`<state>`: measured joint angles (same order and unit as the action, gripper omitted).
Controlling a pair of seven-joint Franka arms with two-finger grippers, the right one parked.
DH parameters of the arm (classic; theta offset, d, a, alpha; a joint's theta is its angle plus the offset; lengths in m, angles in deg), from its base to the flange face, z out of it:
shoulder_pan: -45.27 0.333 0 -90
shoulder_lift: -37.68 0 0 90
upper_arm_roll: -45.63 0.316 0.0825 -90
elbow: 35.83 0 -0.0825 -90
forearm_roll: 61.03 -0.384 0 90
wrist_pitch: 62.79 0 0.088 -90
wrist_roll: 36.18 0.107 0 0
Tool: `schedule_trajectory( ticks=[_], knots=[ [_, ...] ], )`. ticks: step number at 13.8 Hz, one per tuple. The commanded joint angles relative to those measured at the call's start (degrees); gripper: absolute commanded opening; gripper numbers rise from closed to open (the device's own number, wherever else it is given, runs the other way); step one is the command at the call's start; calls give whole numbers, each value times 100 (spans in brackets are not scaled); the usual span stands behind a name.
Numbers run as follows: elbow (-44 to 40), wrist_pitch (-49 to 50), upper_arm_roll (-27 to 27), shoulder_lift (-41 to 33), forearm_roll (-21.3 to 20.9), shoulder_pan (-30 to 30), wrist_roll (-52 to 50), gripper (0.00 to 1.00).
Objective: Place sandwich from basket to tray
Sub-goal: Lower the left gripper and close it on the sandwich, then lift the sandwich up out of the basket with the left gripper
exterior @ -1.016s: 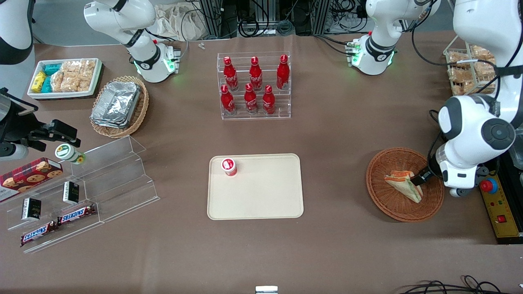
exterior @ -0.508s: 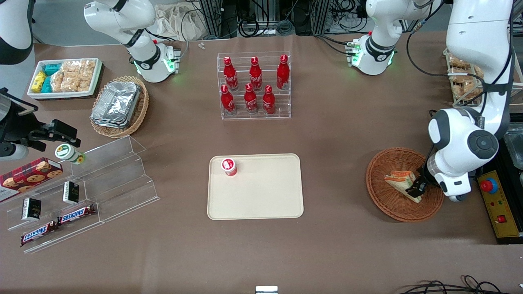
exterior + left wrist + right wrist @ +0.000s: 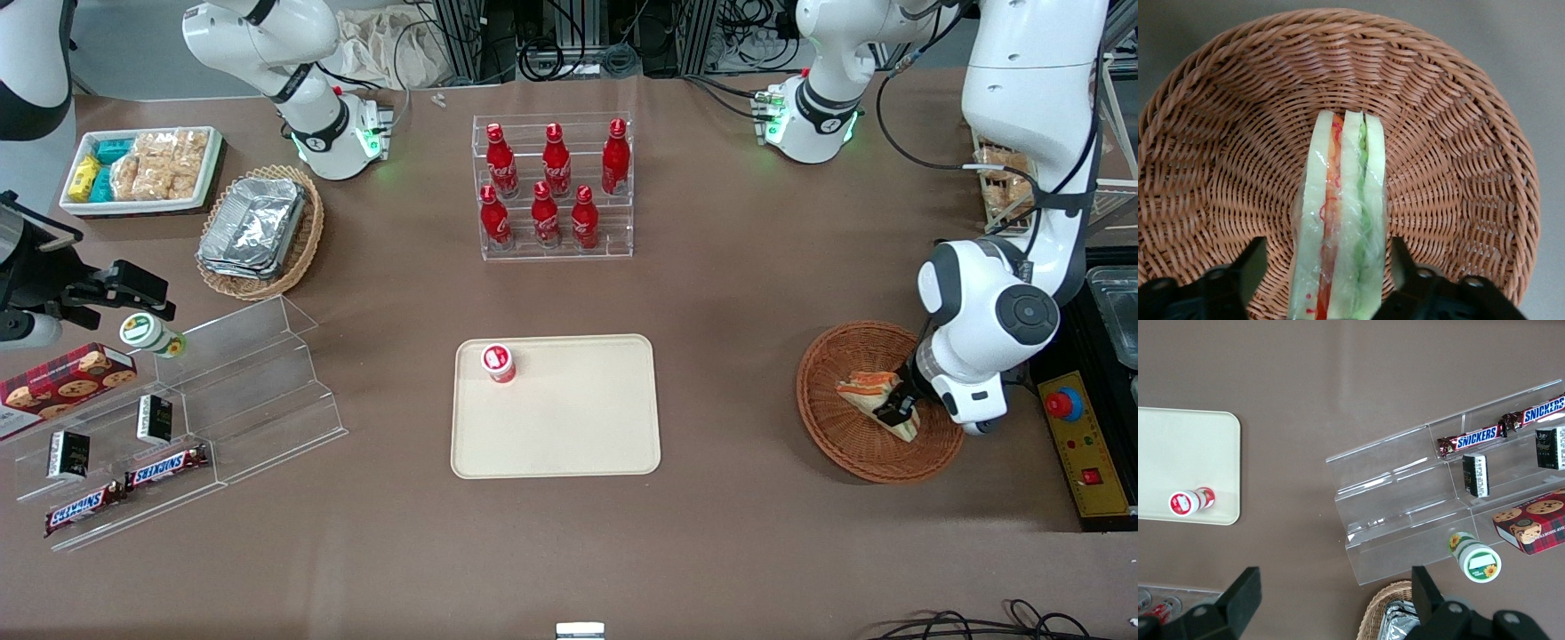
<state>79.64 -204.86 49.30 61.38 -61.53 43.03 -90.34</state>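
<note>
Table (image 3: 729,293): one tray (image 3: 569,427), near the middle, carrying one small red-capped bottle (image 3: 499,363); six red bottles (image 3: 551,187) in a clear rack. One basket (image 3: 853,444) toward the working arm's end holds one sandwich (image 3: 1341,220), standing on edge. End effector (image 3: 1338,280) is down in the basket, fingers apart, straddling the sandwich without gripping. Step in hand, by judgement: the grasp. Next calls for closing on the bread faces, lifting clear of the rim, then carrying to the tray.

Claw (image 3: 1339,267) astride sandwich (image 3: 1341,220) in basket (image 3: 1218,153)
</note>
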Motion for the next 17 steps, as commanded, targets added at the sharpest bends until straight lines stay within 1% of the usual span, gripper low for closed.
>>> schedule_trajectory(
  ticks=[1,2,4,5,6,8,9,11,12,14,16,17],
  knots=[
    [231,-217,-59,-365,-56,22,-174,4],
    [170,71,-59,-497,-56,22,-209,0],
    [-14,686,-85,-866,-38,-22,-227,0],
    [-154,1133,-85,-1085,-38,-22,-227,0],
    [-434,1781,-85,-1279,-38,-22,-218,0],
    [-1224,3213,-146,-1517,-38,-31,-131,0],
    [-1768,3882,-208,-1518,-38,-22,-95,0],
    [-2753,4903,-383,-1457,-29,-22,-8,0],
    [-3132,5264,-480,-1457,-29,-22,158,0],
    [-3503,5723,-595,-1500,-3,-22,684,0],
    [-3627,5979,-796,-1501,58,-31,1318,0],
    [-3636,6006,-1041,-1492,41,-22,1416,0]
  ],
)
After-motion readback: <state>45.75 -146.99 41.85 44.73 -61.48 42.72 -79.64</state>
